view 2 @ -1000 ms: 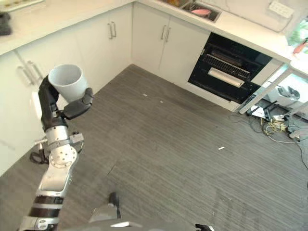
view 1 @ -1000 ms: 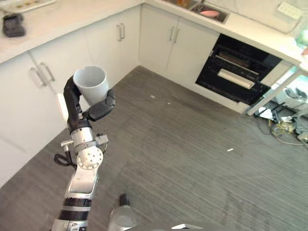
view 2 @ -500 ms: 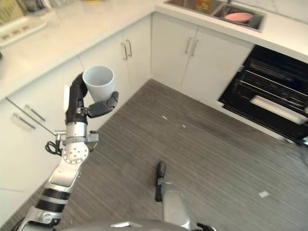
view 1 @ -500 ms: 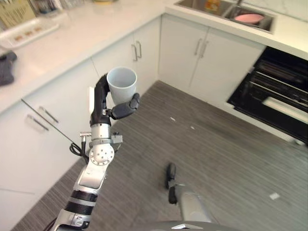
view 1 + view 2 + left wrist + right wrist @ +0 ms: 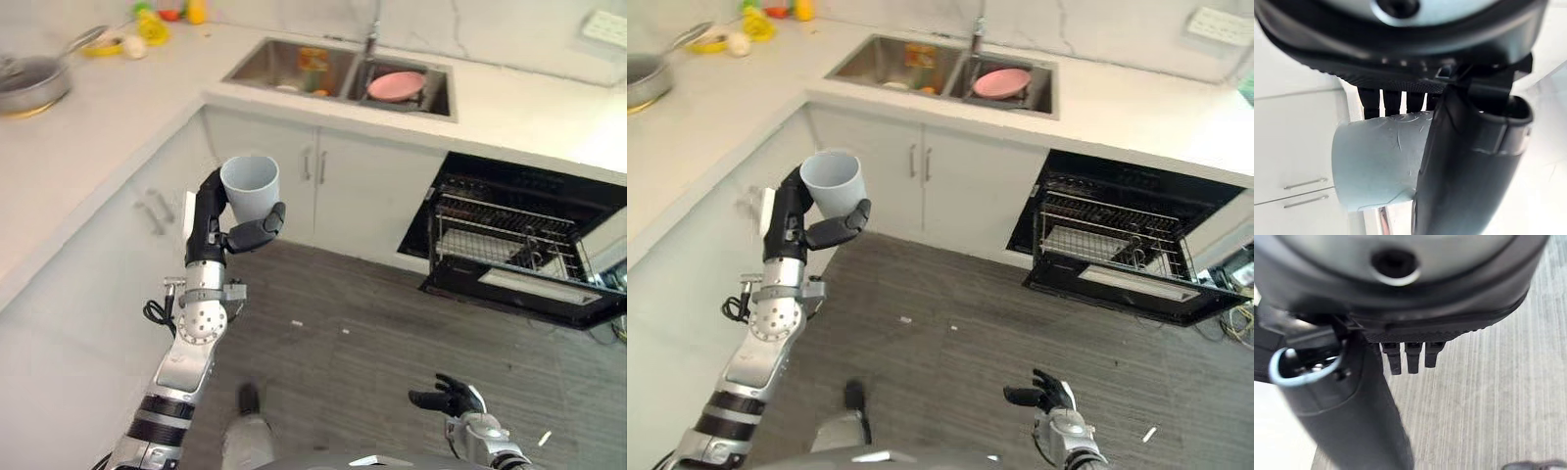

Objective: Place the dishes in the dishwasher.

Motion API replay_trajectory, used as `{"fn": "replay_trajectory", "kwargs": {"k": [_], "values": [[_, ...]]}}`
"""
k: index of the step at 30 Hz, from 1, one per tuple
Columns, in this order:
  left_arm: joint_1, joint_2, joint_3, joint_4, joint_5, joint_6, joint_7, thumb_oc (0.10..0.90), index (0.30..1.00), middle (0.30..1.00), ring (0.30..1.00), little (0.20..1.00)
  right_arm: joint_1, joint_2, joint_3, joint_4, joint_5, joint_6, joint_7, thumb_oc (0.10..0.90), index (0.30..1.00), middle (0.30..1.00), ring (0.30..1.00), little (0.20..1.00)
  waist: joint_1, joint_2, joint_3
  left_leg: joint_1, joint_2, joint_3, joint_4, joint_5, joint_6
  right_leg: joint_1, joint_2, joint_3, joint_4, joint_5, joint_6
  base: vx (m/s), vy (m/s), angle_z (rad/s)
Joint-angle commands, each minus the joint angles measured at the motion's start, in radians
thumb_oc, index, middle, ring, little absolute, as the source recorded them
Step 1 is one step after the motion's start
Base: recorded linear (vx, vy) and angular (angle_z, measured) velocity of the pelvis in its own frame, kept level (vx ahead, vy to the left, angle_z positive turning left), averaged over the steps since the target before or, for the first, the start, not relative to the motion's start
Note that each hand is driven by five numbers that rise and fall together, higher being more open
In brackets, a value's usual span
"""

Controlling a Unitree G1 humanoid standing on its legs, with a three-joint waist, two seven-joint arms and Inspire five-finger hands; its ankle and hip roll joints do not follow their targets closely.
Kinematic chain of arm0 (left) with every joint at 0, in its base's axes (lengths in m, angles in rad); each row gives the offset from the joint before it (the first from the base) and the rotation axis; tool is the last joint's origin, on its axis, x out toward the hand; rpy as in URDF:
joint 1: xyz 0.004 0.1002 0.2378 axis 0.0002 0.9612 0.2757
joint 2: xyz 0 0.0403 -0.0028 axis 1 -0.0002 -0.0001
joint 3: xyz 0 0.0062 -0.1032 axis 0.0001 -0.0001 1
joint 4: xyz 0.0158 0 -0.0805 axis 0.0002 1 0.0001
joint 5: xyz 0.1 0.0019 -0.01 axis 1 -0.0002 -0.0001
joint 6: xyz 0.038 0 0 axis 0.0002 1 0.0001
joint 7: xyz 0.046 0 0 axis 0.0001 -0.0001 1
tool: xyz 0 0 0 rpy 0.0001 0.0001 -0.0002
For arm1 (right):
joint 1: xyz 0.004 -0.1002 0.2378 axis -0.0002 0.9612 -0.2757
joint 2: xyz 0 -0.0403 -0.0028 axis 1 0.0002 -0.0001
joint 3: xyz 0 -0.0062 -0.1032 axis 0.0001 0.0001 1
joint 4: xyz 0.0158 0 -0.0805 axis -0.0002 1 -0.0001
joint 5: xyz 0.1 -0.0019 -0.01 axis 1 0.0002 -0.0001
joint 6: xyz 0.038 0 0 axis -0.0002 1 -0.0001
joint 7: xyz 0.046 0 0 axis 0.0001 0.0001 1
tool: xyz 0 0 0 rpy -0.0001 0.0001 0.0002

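Right now the pale grey plastic cup [image 5: 250, 187] is up in the air, held upright with its open top facing up, and it looks empty inside. The robot's left hand [image 5: 223, 217] has its dark fingers and thumb curled round the cup's side, above the grey striped floor [image 5: 372, 323] and in front of the white cupboard doors [image 5: 323, 191]. So the step in hand looks like carrying the cup to the machine. The black dishwasher [image 5: 519, 245] stands open, well apart from the cup, off to the robot's right, and its wire rack [image 5: 495, 235] looks nearly bare, though a small dark thing may sit in it. Next, the cup has to travel across to that rack and probably be tipped over to sit in it. The right hand [image 5: 449, 399] hangs well above the floor with its fingers loose and holds nothing. Farther back, the steel sink [image 5: 338, 78] holds a pink plate [image 5: 396, 85] in one bowl and an orange thing in the other.
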State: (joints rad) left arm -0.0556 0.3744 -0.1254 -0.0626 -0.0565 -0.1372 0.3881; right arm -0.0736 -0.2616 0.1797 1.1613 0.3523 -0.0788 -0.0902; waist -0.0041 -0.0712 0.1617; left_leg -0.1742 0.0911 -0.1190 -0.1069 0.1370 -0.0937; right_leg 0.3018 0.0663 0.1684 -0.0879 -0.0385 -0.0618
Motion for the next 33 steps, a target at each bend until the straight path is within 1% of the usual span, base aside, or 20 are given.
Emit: {"fn": "replay_trajectory", "kwargs": {"k": [1, 5, 6, 7, 9, 11, 13, 14, 15, 16, 17, 18, 19, 20, 22, 24, 28, 29, 30, 33], "values": [[-0.034, 0.007, 0.053, -0.176, 0.025, -0.101, 0.027, 0.400, 0.300, 0.300, 0.300, 0.300, 0.062, -0.038, 0.003, -0.081, -0.038, -0.040, -0.016, 0.800, 0.900, 0.900, 0.900, 0.900, 0.005, 0.000, -0.024, 0.118, 0.073, 0.005, 0.078, -0.019, -0.073, -0.102, -0.105, -0.069, 0.020, -0.014, 0.158, 0.18, 0.204, -1.93], [-0.071, 0.043, 0.023, -0.177, 0.014, -0.099, 0.001, 0.400, 0.300, 0.300, 0.300, 0.300, 0.101, -0.023, -0.001, -0.039, -0.072, -0.019, -0.017, 0.800, 0.900, 0.900, 0.900, 0.900, -0.032, -0.019, -0.061, 0.176, 0.051, 0.077, 0.020, -0.035, -0.055, -0.151, -0.131, -0.064, 0.064, 0.000, 0.196, 0.16, 0.180, -1.18], [-0.072, 0.043, 0.022, -0.177, 0.014, -0.099, 0.001, 0.400, 0.300, 0.300, 0.300, 0.300, 0.101, -0.022, -0.001, -0.039, -0.072, -0.019, -0.017, 0.800, 0.900, 0.900, 0.900, 0.900, -0.032, -0.019, -0.061, 0.176, 0.051, 0.078, 0.020, -0.035, -0.055, -0.151, -0.131, -0.063, 0.065, 0.000, 0.197, 0.14, 0.231, -0.18], [-0.104, 0.061, 0.000, -0.153, 0.005, -0.090, -0.010, 0.400, 0.300, 0.300, 0.300, 0.300, 0.120, -0.007, -0.010, -0.006, -0.082, 0.003, -0.021, 0.800, 0.900, 0.900, 0.900, 0.900, -0.051, -0.033, -0.073, 0.180, 0.031, 0.125, 0.020, -0.049, -0.044, -0.177, -0.153, -0.060, 0.107, 0.023, 0.224, 0.09, 0.221, -0.09], [-0.148, 0.069, -0.025, -0.132, -0.006, -0.078, -0.015, 0.400, 0.300, 0.300, 0.300, 0.300, 0.131, -0.003, -0.015, 0.003, -0.092, 0.019, -0.030, 0.800, 0.900, 0.900, 0.900, 0.900, -0.072, -0.046, -0.076, 0.193, 0.017, 0.157, 0.020, -0.071, -0.015, -0.223, -0.165, -0.045, 0.175, 0.049, 0.250, 0.06, 0.234, -0.27], [-0.158, 0.071, -0.029, -0.116, -0.003, -0.076, -0.011, 0.400, 0.300, 0.300, 0.300, 0.300, 0.134, -0.018, -0.021, -0.073, -0.106, 0.020, -0.048, 0.800, 0.900, 0.900, 0.900, 0.900, -0.085, -0.059, -0.070, 0.212, 0.011, 0.215, 0.020, -0.089, -0.002, -0.268, -0.172, -0.031, 0.212, 0.084, 0.274, 0.00, 0.175, -0.63], [-0.153, 0.074, -0.014, -0.128, 0.014, -0.071, -0.009, 0.400, 0.300, 0.300, 0.300, 0.300, 0.152, -0.050, -0.035, -0.216, -0.152, 0.026, -0.062, 0.800, 0.900, 0.900, 0.900, 0.900, -0.076, -0.059, -0.067, 0.231, 0.016, 0.271, 0.020, -0.114, 0.003, -0.312, -0.194, -0.140, 0.205, 0.111, 0.278, -0.05, 0.162, -1.35], [-0.147, 0.073, -0.004, -0.136, 0.024, -0.067, -0.008, 0.400, 0.300, 0.300, 0.300, 0.300, 0.167, -0.069, -0.054, -0.323, -0.167, 0.027, -0.074, 0.800, 0.900, 0.900, 0.900, 0.900, -0.073, -0.054, -0.064, 0.240, 0.018, 0.298, 0.020, -0.121, 0.005, -0.330, -0.213, -0.226, 0.207, 0.122, 0.273, -0.04, 0.179, -1.79], [-0.132, 0.076, 0.023, -0.149, 0.039, -0.063, -0.005, 0.400, 0.300, 0.300, 0.300, 0.300, 0.188, -0.087, -0.087, -0.438, -0.168, 0.015, -0.081, 0.800, 0.900, 0.900, 0.900, 0.900, -0.066, -0.051, -0.060, 0.261, 0.020, 0.342, 0.020, -0.139, 0.005, -0.333, -0.253, -0.351, 0.210, 0.130, 0.270, -0.04, 0.141, -1.28], [-0.132, 0.076, 0.023, -0.149, 0.039, -0.063, -0.005, 0.400, 0.300, 0.300, 0.300, 0.300, 0.188, -0.087, -0.087, -0.438, -0.168, 0.015, -0.081, 0.800, 0.900, 0.900, 0.900, 0.900, -0.066, -0.051, -0.060, 0.261, 0.020, 0.342, 0.020, -0.139, 0.005, -0.333, -0.253, -0.351, 0.210, 0.130, 0.270, -0.03, 0.105, -1.13], [-0.119, 0.075, 0.036, -0.166, 0.056, -0.065, -0.008, 0.400, 0.300, 0.300, 0.300, 0.300, 0.203, -0.092, -0.114, -0.514, -0.172, 0.008, -0.083, 0.800, 0.900, 0.900, 0.900, 0.900, -0.069, -0.049, -0.059, 0.269, 0.023, 0.371, 0.020, -0.137, 0.008, -0.340, -0.286, -0.414, 0.215, 0.163, 0.275, -0.06, 0.073, -1.12], [-0.098, 0.071, 0.055, -0.182, 0.078, -0.060, -0.008, 0.400, 0.300, 0.300, 0.300, 0.300, 0.215, -0.119, -0.154, -0.631, -0.202, 0.016, -0.093, 0.800, 0.900, 0.900, 0.900, 0.900, -0.069, -0.047, -0.057, 0.289, 0.025, 0.417, 0.020, -0.149, 0.011, -0.339, -0.317, -0.466, 0.218, 0.191, 0.287, -0.09, 0.150, -2.08], [-0.089, 0.075, 0.072, -0.185, 0.115, -0.060, 0.000, 0.400, 0.300, 0.300, 0.300, 0.300, 0.211, -0.154, -0.215, -0.787, -0.275, 0.006, -0.118, 0.800, 0.900, 0.900, 0.900, 0.900, -0.075, -0.045, -0.059, 0.314, 0.026, 0.472, 0.020, -0.169, 0.018, -0.346, -0.327, -0.489, 0.247, 0.202, 0.298, -0.06, 0.115, -1.47], [-0.089, 0.075, 0.072, -0.185, 0.115, -0.060, 0.000, 0.400, 0.300, 0.300, 0.300, 0.300, 0.211, -0.154, -0.215, -0.787, -0.275, 0.006, -0.118, 0.800, 0.900, 0.900, 0.900, 0.900, -0.075, -0.045, -0.059, 0.314, 0.026, 0.472, 0.020, -0.169, 0.018, -0.346, -0.327, -0.489, 0.247, 0.202, 0.298, -0.01, 0.119, -1.52], [-0.094, 0.073, 0.071, -0.180, 0.134, -0.060, 0.000, 0.400, 0.300, 0.300, 0.300, 0.300, 0.190, -0.167, -0.266, -0.899, -0.302, -0.024, -0.145, 0.800, 0.900, 0.900, 0.900, 0.900, -0.082, -0.043, -0.061, 0.331, 0.024, 0.511, 0.020, -0.180, 0.020, -0.350, -0.330, -0.498, 0.242, 0.211, 0.304, 0.00, 0.060, -1.02], [-0.111, 0.073, 0.050, -0.162, 0.125, -0.048, -0.003, 0.400, 0.300, 0.300, 0.300, 0.300, 0.114, -0.160, -0.277, -1.006, -0.304, -0.068, -0.180, 0.800, 0.900, 0.900, 0.900, 0.900, -0.099, -0.033, -0.064, 0.343, 0.040, 0.543, 0.020, -0.179, 0.009, -0.362, -0.341, -0.508, 0.174, 0.210, 0.307, 0.03, -0.064, -0.56], [-0.146, 0.064, 0.023, -0.117, 0.116, -0.049, 0.005, 0.400, 0.300, 0.300, 0.300, 0.300, 0.074, -0.134, -0.257, -1.111, -0.300, -0.101, -0.178, 0.800, 0.900, 0.900, 0.900, 0.900, -0.102, -0.026, -0.062, 0.364, 0.066, 0.547, 0.020, -0.172, -0.012, -0.363, -0.357, -0.481, 0.108, 0.212, 0.309, 0.10, -0.113, -0.30], [-0.146, 0.057, 0.015, -0.112, 0.121, -0.051, 0.002, 0.400, 0.300, 0.300, 0.300, 0.300, 0.069, -0.128, -0.247, -1.119, -0.297, -0.110, -0.174, 0.800, 0.900, 0.900, 0.900, 0.900, -0.098, -0.024, -0.065, 0.378, 0.070, 0.557, 0.020, -0.175, -0.017, -0.340, -0.352, -0.484, 0.090, 0.205, 0.310, 0.12, -0.210, -0.08], [-0.157, 0.043, -0.007, -0.091, 0.125, -0.053, 0.006, 0.400, 0.300, 0.300, 0.300, 0.300, 0.045, -0.119, -0.225, -1.154, -0.242, -0.143, -0.167, 0.800, 0.900, 0.900, 0.900, 0.900, -0.088, -0.011, -0.078, 0.385, 0.094, 0.562, 0.023, -0.158, -0.035, -0.298, -0.321, -0.487, 0.061, 0.168, 0.298, 0.17, -0.273, -0.18], [-0.168, 0.032, -0.020, -0.068, 0.115, -0.059, 0.021, 0.400, 0.300, 0.300, 0.300, 0.300, 0.025, -0.111, -0.212, -1.168, -0.170, -0.171, -0.159, 0.800, 0.900, 0.900, 0.900, 0.900, -0.085, 0.005, -0.079, 0.381, 0.123, 0.554, 0.046, -0.133, -0.056, -0.277, -0.298, -0.509, 0.057, 0.139, 0.270, 0.10, -0.251, -0.05]]}}
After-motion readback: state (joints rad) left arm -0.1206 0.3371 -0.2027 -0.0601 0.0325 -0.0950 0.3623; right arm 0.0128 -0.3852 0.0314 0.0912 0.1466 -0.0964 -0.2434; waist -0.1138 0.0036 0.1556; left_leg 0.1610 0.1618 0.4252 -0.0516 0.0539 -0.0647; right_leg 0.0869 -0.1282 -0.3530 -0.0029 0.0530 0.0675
